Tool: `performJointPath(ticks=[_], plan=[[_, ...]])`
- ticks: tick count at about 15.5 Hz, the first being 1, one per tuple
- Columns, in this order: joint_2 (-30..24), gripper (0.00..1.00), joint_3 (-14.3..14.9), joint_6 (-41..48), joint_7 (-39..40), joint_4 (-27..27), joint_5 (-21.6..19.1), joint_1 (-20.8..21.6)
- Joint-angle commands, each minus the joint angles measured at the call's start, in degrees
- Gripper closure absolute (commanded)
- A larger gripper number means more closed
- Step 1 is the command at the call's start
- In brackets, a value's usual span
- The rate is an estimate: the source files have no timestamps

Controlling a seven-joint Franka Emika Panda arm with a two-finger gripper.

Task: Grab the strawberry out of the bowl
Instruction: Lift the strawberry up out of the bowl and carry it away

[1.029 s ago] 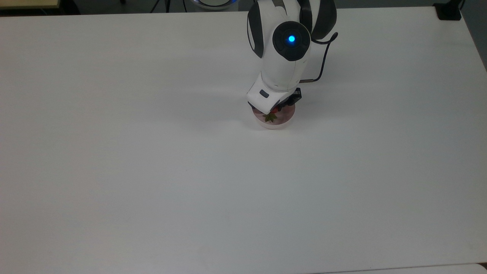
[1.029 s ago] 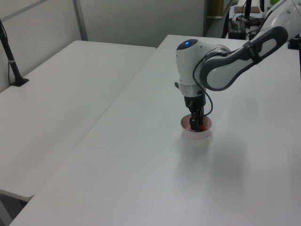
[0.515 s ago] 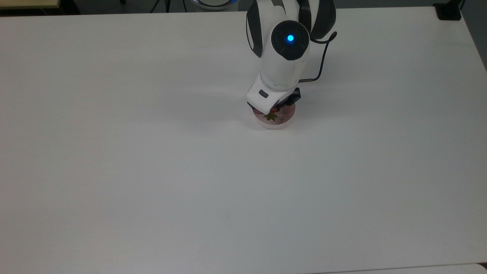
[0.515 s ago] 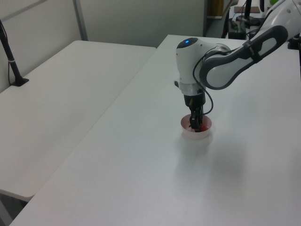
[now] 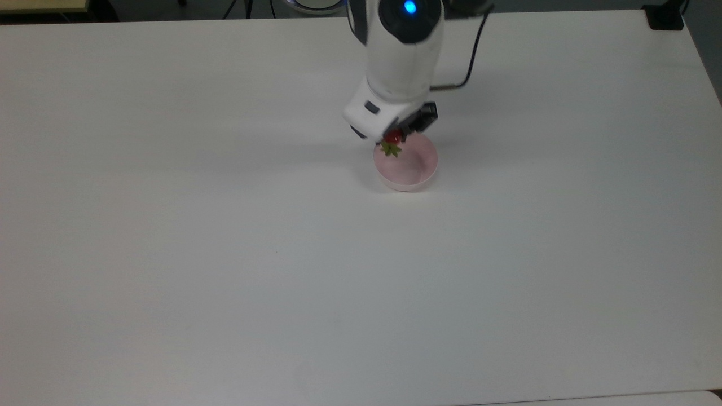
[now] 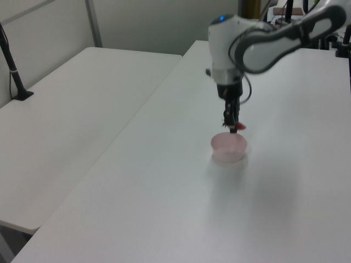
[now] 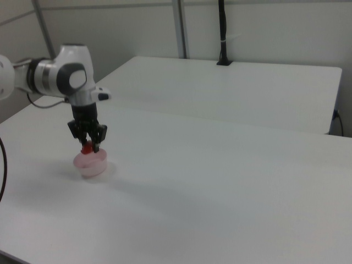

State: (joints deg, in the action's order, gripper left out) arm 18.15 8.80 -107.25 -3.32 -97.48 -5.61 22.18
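Note:
The pale pink bowl (image 5: 407, 164) (image 6: 229, 148) (image 7: 90, 163) sits on the white table, and nothing lies in it. Just above its rim hangs the red strawberry (image 5: 393, 137) (image 6: 239, 126) (image 7: 87, 147), its green leafy top pointing toward the top view's bottom. My gripper (image 5: 395, 134) (image 6: 233, 126) (image 7: 88, 145) points straight down and is shut on the strawberry, holding it clear of the bowl. In the right view both black fingers (image 7: 96, 138) clamp the fruit from either side.
The wide white table (image 5: 225, 254) surrounds the bowl. A second white table (image 6: 66, 126) stands alongside, with a black post (image 6: 13, 74) clamped on it. A black cable (image 5: 471, 56) loops from the arm's wrist.
The gripper has risen out of the bowl with the strawberry between its fingers. The bowl has stayed in place and now holds nothing.

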Motion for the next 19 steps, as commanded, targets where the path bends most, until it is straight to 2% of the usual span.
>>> performJointPath(ticks=[1,5,9,11,14,16,19], plan=[[-4.9,0.67,3.1,8.5,5.5,3.1,-2.5,-0.6],[-9.4,0.67,6.0,14.3,11.7,4.8,-3.0,-2.5],[-10.9,0.67,5.4,14.2,15.7,4.9,-2.6,-9.0],[-10.9,0.67,6.3,13.8,19.5,6.1,-2.2,-10.7],[-10.6,0.67,11.0,13.7,26.5,6.4,-2.0,-10.7],[-9.9,0.67,11.3,10.6,28.3,5.1,-0.6,-10.8],[-5.8,0.64,11.3,2.3,28.4,2.6,0.2,-10.8]])
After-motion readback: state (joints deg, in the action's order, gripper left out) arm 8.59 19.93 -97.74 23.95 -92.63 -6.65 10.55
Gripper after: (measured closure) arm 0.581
